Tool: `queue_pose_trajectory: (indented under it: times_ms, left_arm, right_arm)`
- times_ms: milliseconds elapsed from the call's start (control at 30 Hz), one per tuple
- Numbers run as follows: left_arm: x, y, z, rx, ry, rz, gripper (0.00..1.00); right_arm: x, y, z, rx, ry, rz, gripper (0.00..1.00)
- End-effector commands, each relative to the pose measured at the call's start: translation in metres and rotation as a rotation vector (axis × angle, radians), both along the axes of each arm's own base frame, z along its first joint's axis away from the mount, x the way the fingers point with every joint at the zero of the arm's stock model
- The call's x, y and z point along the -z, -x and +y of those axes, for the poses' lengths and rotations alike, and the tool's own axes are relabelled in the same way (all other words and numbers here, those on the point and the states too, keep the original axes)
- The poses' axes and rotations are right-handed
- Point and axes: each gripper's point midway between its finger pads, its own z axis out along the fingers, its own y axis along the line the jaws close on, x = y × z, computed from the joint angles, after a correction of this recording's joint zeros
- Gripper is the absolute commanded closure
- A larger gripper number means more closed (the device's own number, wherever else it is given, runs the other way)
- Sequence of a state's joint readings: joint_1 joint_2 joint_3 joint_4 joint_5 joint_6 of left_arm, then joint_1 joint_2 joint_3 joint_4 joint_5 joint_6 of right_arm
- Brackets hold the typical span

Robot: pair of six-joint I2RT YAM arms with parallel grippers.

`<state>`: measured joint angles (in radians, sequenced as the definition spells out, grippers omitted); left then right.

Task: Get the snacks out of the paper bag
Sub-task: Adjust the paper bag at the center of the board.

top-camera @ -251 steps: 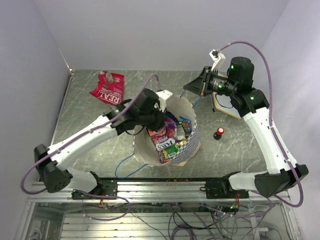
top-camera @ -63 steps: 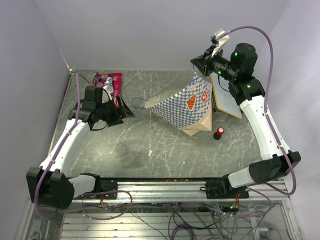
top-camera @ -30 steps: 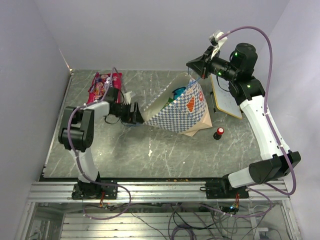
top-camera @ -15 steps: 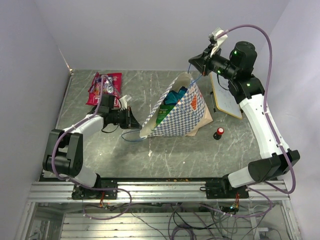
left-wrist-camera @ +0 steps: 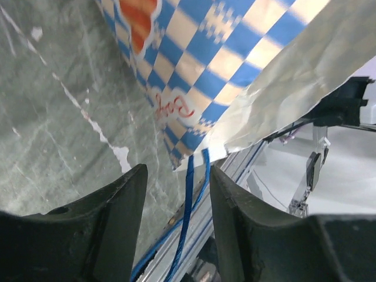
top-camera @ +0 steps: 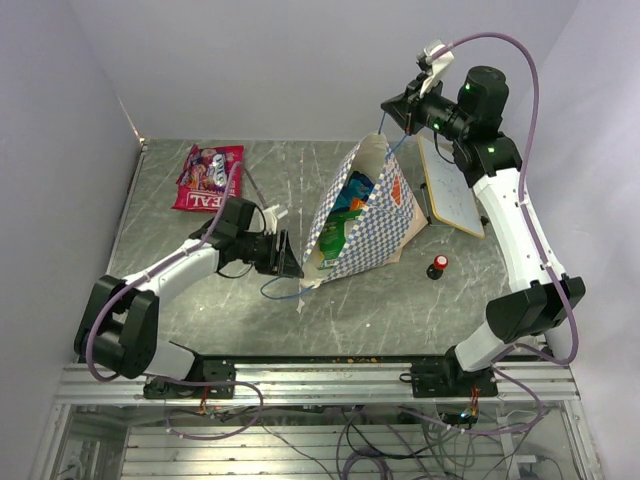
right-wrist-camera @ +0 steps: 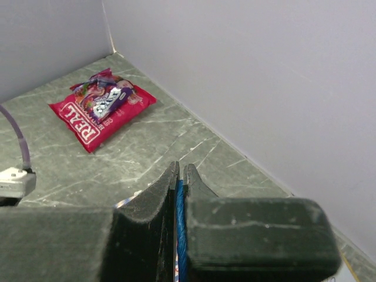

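The grey surface (top-camera: 200, 310) carries the paper bag (top-camera: 375, 235), which hangs tilted below the right end effector (top-camera: 392, 108), its mouth turned toward the left end effector (top-camera: 290, 262). The right arm reaches high and far, elbow raised, its fingers pinched tight on the upper cord handle (right-wrist-camera: 180, 235). The left arm lies low, wrist angled toward the bag's lip, jaws parted about halfway, with the lower cord handle (left-wrist-camera: 189, 200) running loose between them. Several snacks (top-camera: 345, 215) show inside the mouth, beyond the left end effector. A red packet (top-camera: 208, 185) with a pink-purple candy bag (top-camera: 205, 165) on it lies well behind that end effector, near the far left corner.
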<state>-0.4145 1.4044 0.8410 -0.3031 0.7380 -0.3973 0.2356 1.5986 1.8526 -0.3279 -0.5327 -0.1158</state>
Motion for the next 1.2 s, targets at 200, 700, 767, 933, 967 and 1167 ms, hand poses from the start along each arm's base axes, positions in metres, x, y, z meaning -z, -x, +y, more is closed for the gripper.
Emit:
queue_pose_trajectory:
  times_ms: [200, 700, 767, 933, 967, 1167]
  left_arm:
    - [0.001, 0.023, -0.002, 0.033, -0.016, 0.029, 0.62]
    - [-0.095, -0.009, -0.084, -0.003, 0.226, -0.067, 0.93]
    - [-0.075, -0.013, -0.079, -0.044, 0.161, -0.022, 0.93]
    - [-0.01, -0.005, -0.056, -0.121, -0.037, 0.105, 0.93]
    - [0.003, 0.0, -0.05, -0.136, -0.078, 0.133, 0.93]
    - [0.003, 0.011, -0.031, -0.175, -0.125, 0.111, 0.91]
  right_arm:
    - [-0.088, 0.006, -0.02, 0.05, -0.03, -0.322, 1.0]
    - [-0.114, 0.014, 0.018, -0.191, -0.064, -0.376, 1.0]
    - [-0.097, 0.035, 0.049, -0.261, -0.053, -0.338, 1.0]
    - [-0.041, 0.089, 0.096, -0.428, -0.073, -0.179, 1.0]
    - [-0.029, 0.099, 0.101, -0.451, -0.089, -0.146, 1.0]
    - [0.007, 0.12, 0.112, -0.456, -0.137, -0.023, 1.0]
